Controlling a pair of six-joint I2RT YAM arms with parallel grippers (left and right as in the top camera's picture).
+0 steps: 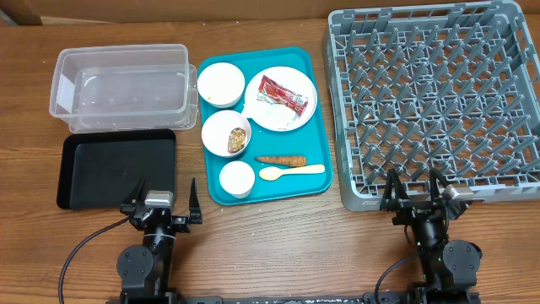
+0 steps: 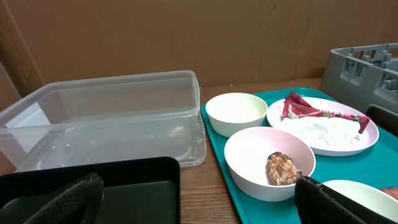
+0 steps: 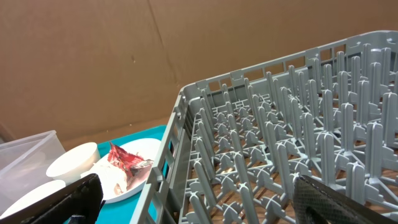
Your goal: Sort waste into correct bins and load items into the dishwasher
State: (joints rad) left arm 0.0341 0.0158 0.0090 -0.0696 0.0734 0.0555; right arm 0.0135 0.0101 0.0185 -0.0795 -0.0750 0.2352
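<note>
On the teal tray [image 1: 316, 173] sit a white plate [image 1: 278, 114] with a red-and-white wrapper [image 1: 283, 94] and white paper, an empty bowl [image 1: 221, 84], a bowl [image 1: 226, 133] holding a brown food lump [image 1: 237, 140], a small cup [image 1: 237, 178], a carrot stick [image 1: 281, 159] and a yellow spoon [image 1: 291, 172]. The clear tub [image 1: 122, 87] and black tray [image 1: 116, 166] lie at left, the grey dish rack [image 1: 434, 101] at right. My left gripper [image 1: 163, 205] is open near the black tray's front edge. My right gripper [image 1: 415, 194] is open at the rack's front edge.
A brown cardboard wall stands behind the table. In the left wrist view the tub [image 2: 106, 121], lump bowl [image 2: 268, 163] and plate [image 2: 323, 127] lie ahead. In the right wrist view the rack's pegs [image 3: 292, 155] fill the front.
</note>
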